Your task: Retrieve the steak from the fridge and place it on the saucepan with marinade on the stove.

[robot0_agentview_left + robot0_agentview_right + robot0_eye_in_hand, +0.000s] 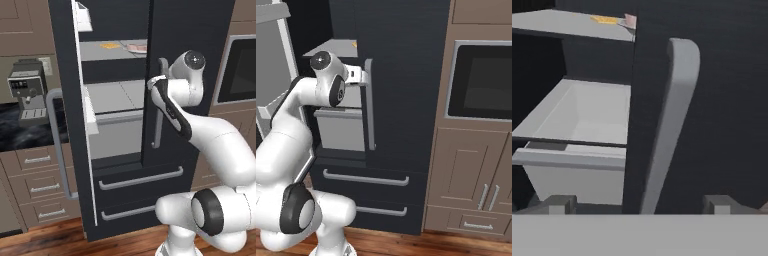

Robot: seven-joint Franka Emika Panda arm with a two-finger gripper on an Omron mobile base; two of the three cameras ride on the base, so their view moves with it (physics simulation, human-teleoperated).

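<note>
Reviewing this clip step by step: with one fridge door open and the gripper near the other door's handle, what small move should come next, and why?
Probably ease the open gripper forward around the right door's handle and close on it. The handle stands between the fingertips, not yet gripped. The steak lies on the upper shelf partly behind that shut door, so opening it would clear the reach.

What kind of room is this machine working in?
A kitchen, by the look of it: a tall black fridge with one door open, a coffee machine on a dark counter, and a built-in oven among wooden cabinets.
</note>
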